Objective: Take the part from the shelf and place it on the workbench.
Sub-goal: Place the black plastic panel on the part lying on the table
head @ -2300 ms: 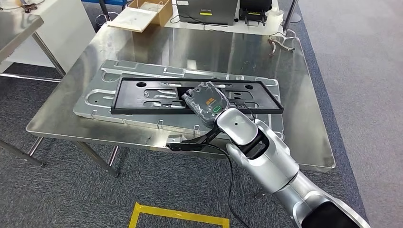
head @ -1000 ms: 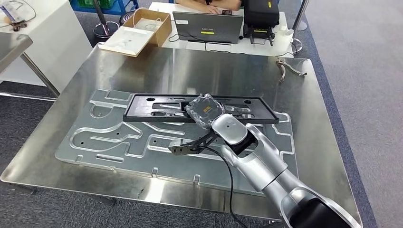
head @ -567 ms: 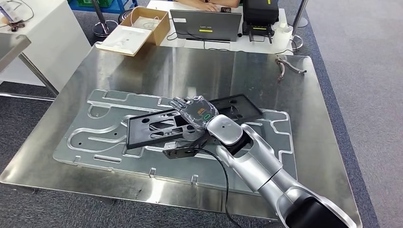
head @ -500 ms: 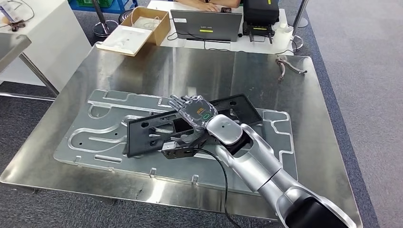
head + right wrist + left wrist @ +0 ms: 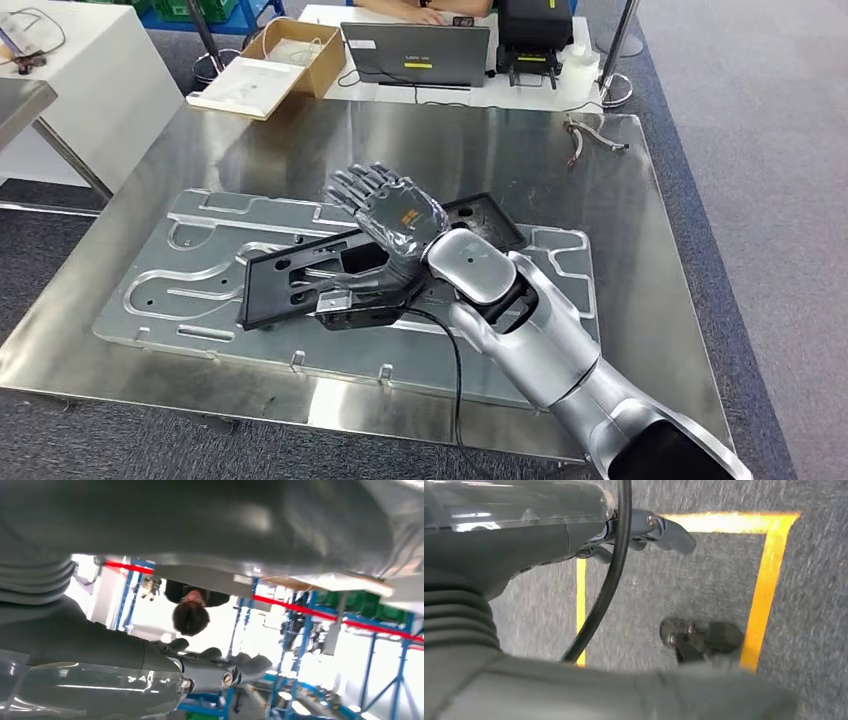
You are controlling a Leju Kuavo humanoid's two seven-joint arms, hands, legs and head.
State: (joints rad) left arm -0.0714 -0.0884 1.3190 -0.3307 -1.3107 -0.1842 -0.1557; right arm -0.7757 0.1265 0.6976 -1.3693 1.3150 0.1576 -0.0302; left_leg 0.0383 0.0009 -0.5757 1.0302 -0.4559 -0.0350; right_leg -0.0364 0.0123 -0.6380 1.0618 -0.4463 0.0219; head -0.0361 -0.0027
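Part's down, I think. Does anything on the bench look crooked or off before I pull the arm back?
Yes. The black part lies skewed across the grey grooved plate, its right end angled toward the far side rather than parallel to the plate's edges. The right hand is above it with fingers spread, holding nothing.

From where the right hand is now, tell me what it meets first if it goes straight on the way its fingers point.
The right hand points up and away over the workbench, above the black part. Its line looks free over bare steel toward the cardboard box and laptop, though depth is unclear.
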